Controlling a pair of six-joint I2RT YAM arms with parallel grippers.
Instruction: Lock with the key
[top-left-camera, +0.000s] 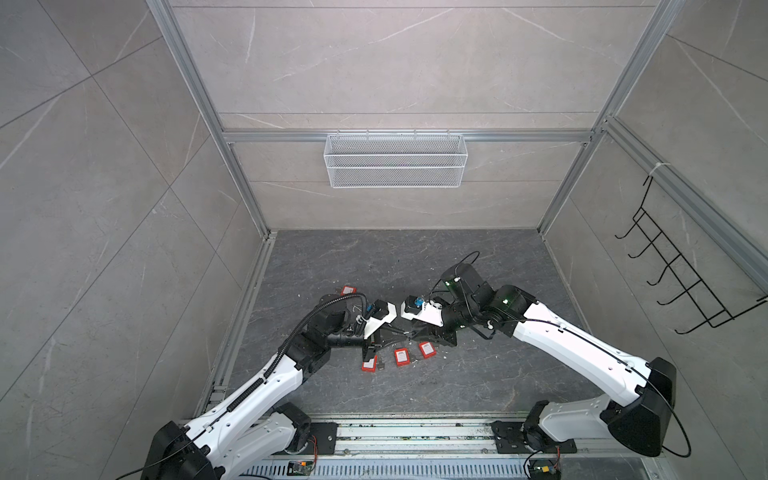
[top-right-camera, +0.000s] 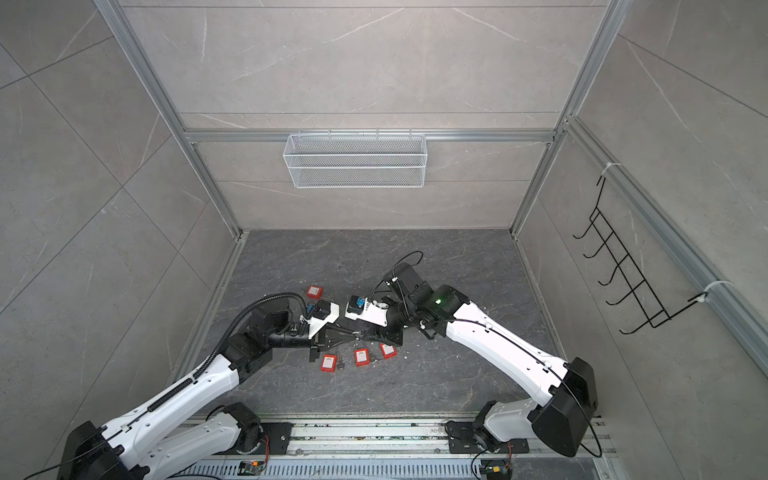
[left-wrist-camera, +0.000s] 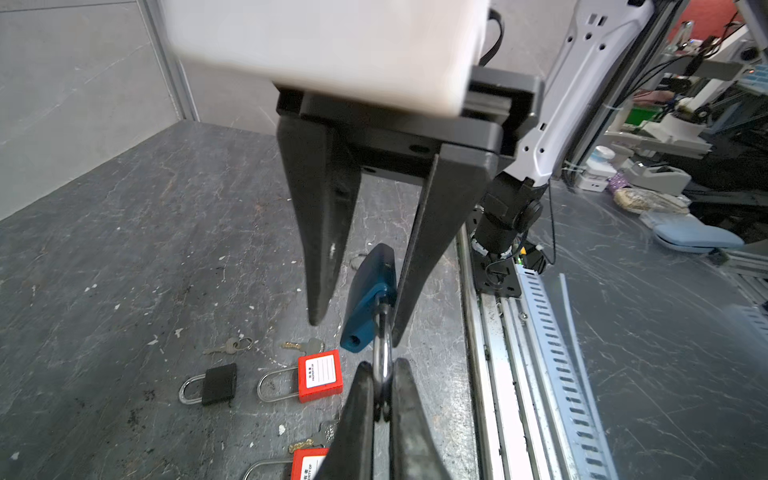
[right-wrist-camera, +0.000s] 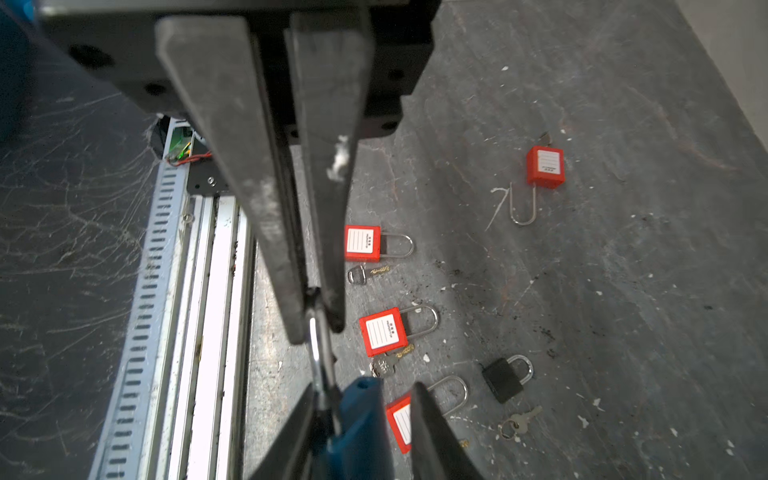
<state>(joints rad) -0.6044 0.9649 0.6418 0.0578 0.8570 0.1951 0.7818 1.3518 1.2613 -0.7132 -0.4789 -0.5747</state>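
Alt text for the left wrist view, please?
The left hand is shut on the shackle of a blue padlock, whose body sits inside the open right hand. Below lie red padlocks, a black padlock and loose keys on the tabletop.

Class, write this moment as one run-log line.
left gripper: shut on blue padlock shackle | right gripper: open, fingers astride padlock body

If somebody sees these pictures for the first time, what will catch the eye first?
The two grippers meet above the dark table, near its middle: the left gripper is shut on the steel loop of a blue padlock, whose body sits between the open fingers of the right gripper. Near them, red padlocks and keys lie on the table.
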